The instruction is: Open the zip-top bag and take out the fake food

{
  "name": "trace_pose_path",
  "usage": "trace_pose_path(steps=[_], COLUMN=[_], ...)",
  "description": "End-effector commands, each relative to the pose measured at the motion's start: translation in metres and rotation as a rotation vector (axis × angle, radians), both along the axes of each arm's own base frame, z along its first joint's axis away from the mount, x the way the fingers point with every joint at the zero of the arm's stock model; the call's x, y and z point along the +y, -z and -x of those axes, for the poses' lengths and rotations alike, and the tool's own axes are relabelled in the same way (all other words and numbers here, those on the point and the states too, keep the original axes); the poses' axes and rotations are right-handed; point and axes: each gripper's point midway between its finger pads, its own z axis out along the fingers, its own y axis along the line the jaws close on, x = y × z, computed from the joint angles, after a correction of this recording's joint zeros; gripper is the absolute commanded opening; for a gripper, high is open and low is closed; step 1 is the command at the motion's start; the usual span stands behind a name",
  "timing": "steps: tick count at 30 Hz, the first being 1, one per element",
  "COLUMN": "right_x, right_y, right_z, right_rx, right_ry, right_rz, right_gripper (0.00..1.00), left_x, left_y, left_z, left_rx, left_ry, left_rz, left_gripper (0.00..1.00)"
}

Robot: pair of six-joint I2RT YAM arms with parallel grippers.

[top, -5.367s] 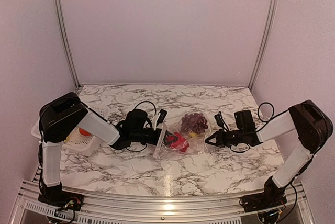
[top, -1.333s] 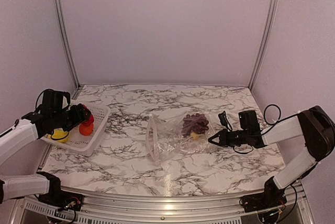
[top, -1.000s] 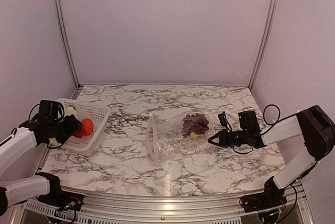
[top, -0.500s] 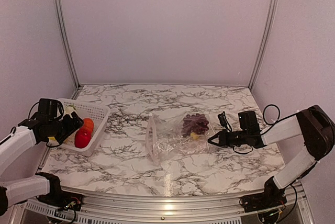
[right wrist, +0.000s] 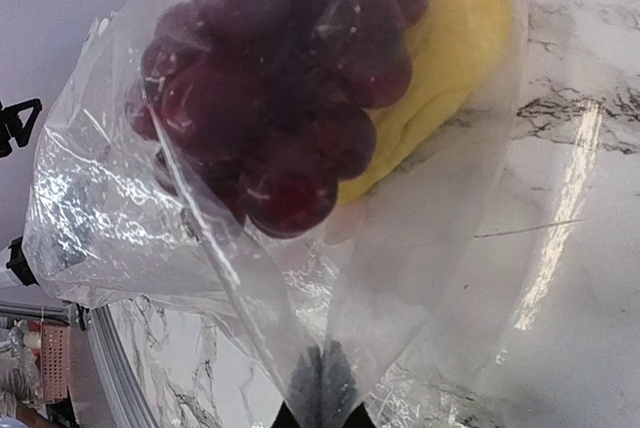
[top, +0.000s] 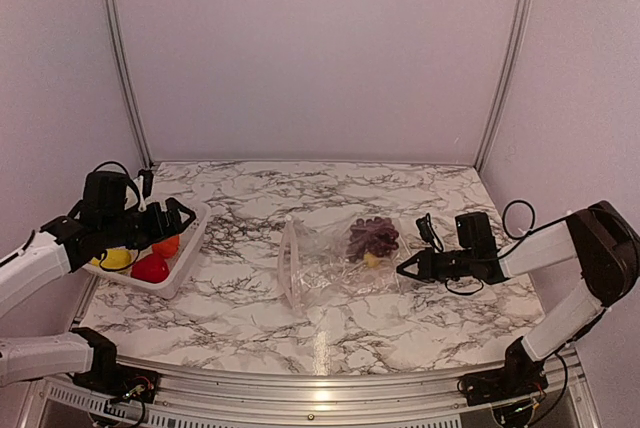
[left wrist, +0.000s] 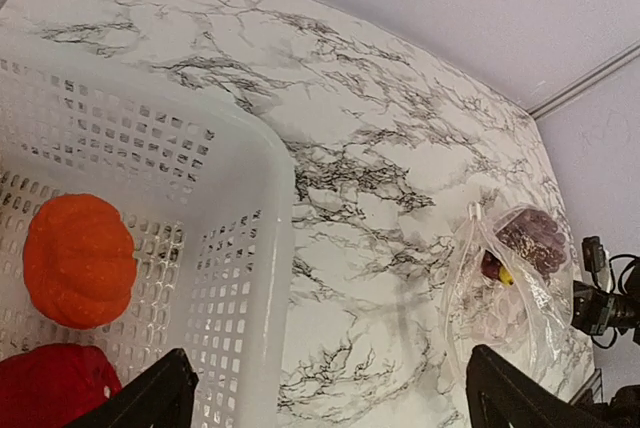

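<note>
The clear zip-top bag [top: 330,266] lies mid-table with its mouth gaping toward the left. Inside it are a dark purple grape bunch [top: 372,237] and a yellow piece [top: 372,260]. My right gripper [top: 402,268] is shut on the bag's right end; in the right wrist view its fingers [right wrist: 320,413] pinch the plastic [right wrist: 250,278] just below the grapes [right wrist: 280,98] and the yellow piece [right wrist: 450,58]. My left gripper [top: 178,218] hangs open and empty over the white basket's right rim [top: 188,253]. The left wrist view shows that gripper [left wrist: 330,398] wide open above the rim [left wrist: 270,248].
In the basket lie an orange piece [top: 166,245], a red piece [top: 150,268] and a yellow piece [top: 116,259]; the left wrist view shows the orange [left wrist: 78,260] and the red [left wrist: 50,388]. Bare marble separates basket and bag [left wrist: 510,288]. Walls close the back and sides.
My left gripper opened and let the red piece fall into the basket, then swung right over the basket's rim. The right gripper and the bag have not moved.
</note>
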Motion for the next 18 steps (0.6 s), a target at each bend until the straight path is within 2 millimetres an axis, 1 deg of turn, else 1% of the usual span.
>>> trace_pose_path(steps=[1, 3, 7, 10, 15, 16, 18], right_x=[0.004, 0.006, 0.013, 0.015, 0.013, 0.012, 0.01], right_y=[-0.004, -0.003, -0.003, -0.003, -0.002, -0.003, -0.01], right_z=[0.007, 0.012, 0.021, 0.027, 0.033, 0.033, 0.032], right_rx=[-0.004, 0.002, 0.009, 0.014, 0.022, 0.019, 0.002], right_ry=[-0.006, -0.011, -0.029, -0.034, -0.041, -0.041, -0.038], right_rz=[-0.017, -0.019, -0.022, -0.021, -0.009, -0.006, -0.007], right_gripper=[0.0, 0.0, 0.0, 0.0, 0.0, 0.02, 0.11], left_x=[-0.047, -0.069, -0.113, -0.141, -0.183, -0.19, -0.205], left_y=[-0.001, 0.007, 0.021, 0.027, 0.04, 0.043, 0.049], left_z=[-0.004, -0.004, -0.003, -0.006, -0.01, -0.011, -0.012], left_rx=[-0.064, -0.061, -0.047, -0.051, -0.037, -0.031, -0.02], left_ry=[0.152, 0.211, 0.32, 0.382, 0.471, 0.487, 0.518], left_rz=[0.05, 0.072, 0.12, 0.15, 0.203, 0.21, 0.214], left_gripper=[0.94, 0.9, 0.76, 0.65, 0.54, 0.53, 0.49])
